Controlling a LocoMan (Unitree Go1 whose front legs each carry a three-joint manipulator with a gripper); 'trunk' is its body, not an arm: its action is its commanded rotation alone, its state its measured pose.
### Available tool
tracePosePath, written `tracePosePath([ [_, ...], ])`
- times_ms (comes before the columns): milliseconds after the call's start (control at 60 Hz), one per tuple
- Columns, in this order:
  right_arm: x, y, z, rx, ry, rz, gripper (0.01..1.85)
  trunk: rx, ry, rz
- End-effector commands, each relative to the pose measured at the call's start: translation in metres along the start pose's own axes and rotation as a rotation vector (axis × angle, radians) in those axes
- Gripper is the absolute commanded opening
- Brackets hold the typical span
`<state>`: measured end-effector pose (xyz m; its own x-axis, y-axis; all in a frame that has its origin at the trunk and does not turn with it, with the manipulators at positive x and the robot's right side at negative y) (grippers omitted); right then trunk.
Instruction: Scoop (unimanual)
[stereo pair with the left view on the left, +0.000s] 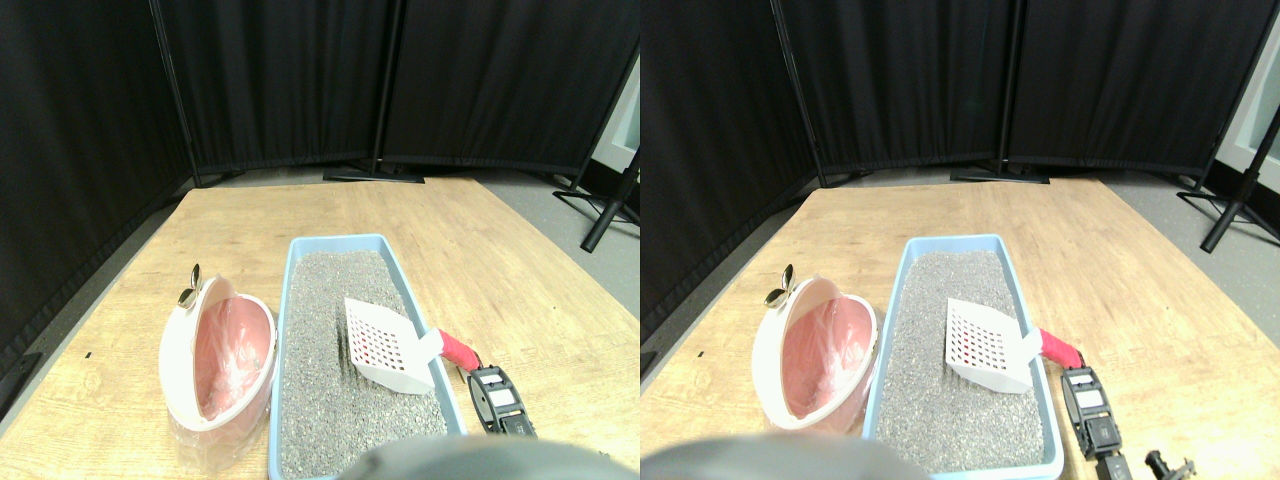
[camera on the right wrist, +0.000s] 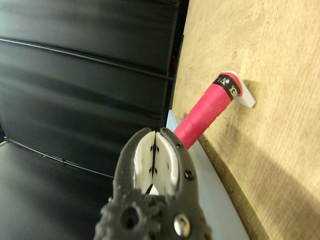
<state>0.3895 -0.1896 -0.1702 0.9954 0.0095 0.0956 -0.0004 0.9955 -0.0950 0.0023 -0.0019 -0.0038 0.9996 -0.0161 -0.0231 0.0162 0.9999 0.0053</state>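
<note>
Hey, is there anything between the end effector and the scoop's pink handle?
Nothing visible. The right end effector sits just in front of the pink handle of the white scoop, at the litter tray's right rim, with only bare table between.

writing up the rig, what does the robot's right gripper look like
The right gripper has dark grey rounded jaw frames lined with white pads, with a silver screw and small black bolts near its base. In the stereo view the manipulator is a black boxy unit with a white panel.

A light wooden bench (stereo pair with the left view on the left: 480, 240) stands before black curtains. On it lies a long blue litter tray (stereo pair with the left view on the left: 296, 300) filled with grey litter, and just beside the tray rests a tilted white bin (stereo pair with the left view on the left: 175, 345) with pink lining.
</note>
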Motion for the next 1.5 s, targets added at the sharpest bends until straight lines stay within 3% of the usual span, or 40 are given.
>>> tracePosePath([
  [17, 0.001, -0.001, 0.009, -0.012, -0.042, -0.008, 0.47, -0.005, -0.001, 0.004],
  [150, -0.005, 0.002, 0.010, -0.002, -0.050, -0.001, 0.46, -0.007, -0.004, 0.000],
  [300, -0.009, 0.002, 0.010, 0.016, -0.109, 0.019, 0.44, -0.015, -0.006, -0.006],
  [617, -0.007, 0.000, 0.009, 0.143, -0.128, 0.074, 0.78, -0.018, -0.006, -0.004],
  [700, -0.002, -0.001, 0.005, 0.205, -0.114, 0.099, 0.94, -0.018, -0.002, -0.007],
  [750, -0.001, -0.001, 0.005, 0.191, -0.089, 0.074, 0.97, -0.021, -0.003, -0.006],
  [850, 0.005, -0.001, -0.001, 0.237, -0.088, 0.104, 1.02, -0.022, -0.002, -0.005],
  [1117, 0.020, -0.003, -0.017, 0.268, -0.011, 0.061, 1.01, -0.024, 0.001, -0.009],
  [1500, 0.038, -0.005, -0.029, 0.279, 0.058, 0.053, 0.95, -0.023, -0.003, -0.015],
])
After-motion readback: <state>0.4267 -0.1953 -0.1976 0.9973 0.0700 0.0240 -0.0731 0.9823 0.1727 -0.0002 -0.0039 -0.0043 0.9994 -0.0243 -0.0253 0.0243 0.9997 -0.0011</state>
